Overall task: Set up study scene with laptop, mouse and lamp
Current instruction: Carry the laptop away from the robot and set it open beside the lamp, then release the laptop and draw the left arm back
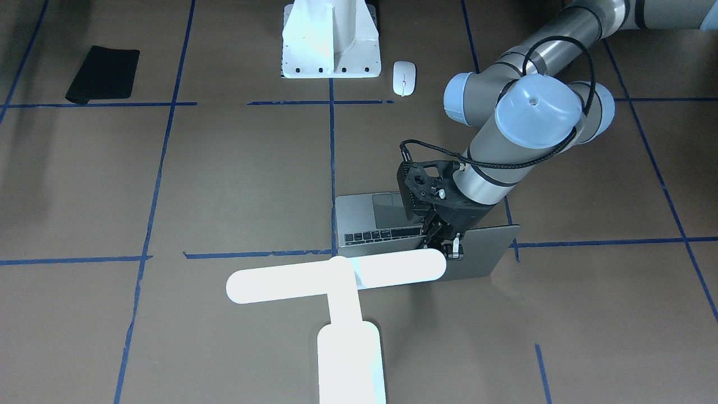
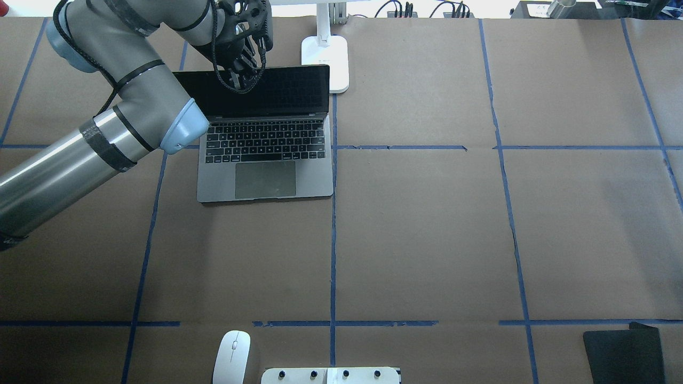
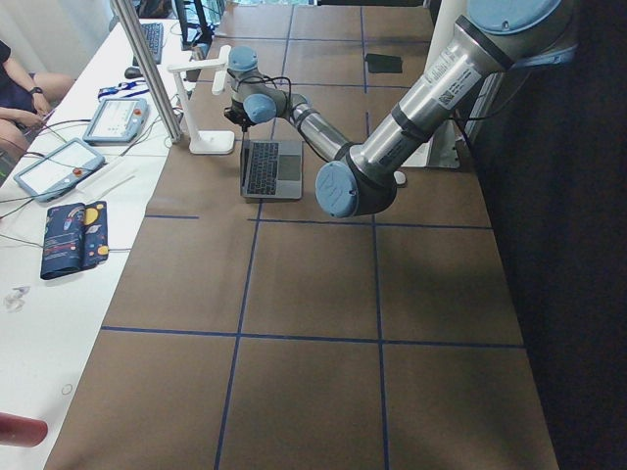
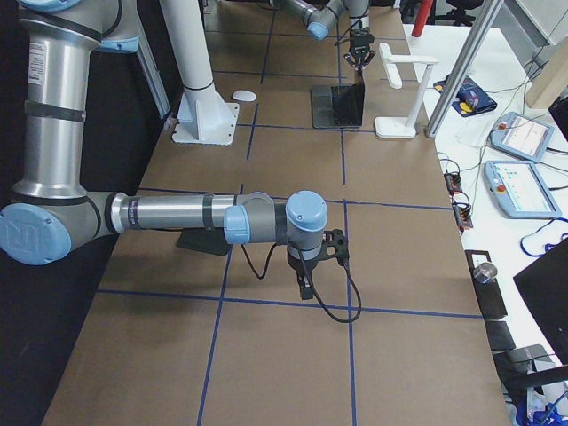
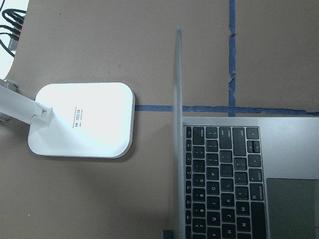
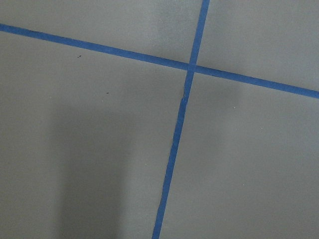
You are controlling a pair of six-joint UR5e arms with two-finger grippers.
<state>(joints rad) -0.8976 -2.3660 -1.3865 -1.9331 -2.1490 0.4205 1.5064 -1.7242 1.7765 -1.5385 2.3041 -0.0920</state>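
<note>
The grey laptop point(image 2: 267, 170) lies open at the far left of the table, its dark screen about upright. My left gripper point(image 2: 241, 80) is at the screen's top edge and looks shut on the lid; it also shows in the front view point(image 1: 443, 246). In the left wrist view the lid point(image 5: 177, 124) is edge-on left of the keys. The glowing white lamp point(image 1: 336, 275) stands just behind the laptop, its base point(image 5: 82, 119) beside the lid. The white mouse point(image 2: 232, 356) lies near the robot's base. My right gripper point(image 4: 306, 284) hovers over bare table; I cannot tell if it is open.
A white bolted pedestal point(image 1: 331, 42) stands at the robot's side next to the mouse. A black mat point(image 2: 624, 354) lies at the near right corner. Blue tape lines point(image 6: 179, 124) cross the brown table. Operators' desks with devices point(image 3: 59, 166) lie beyond the far edge.
</note>
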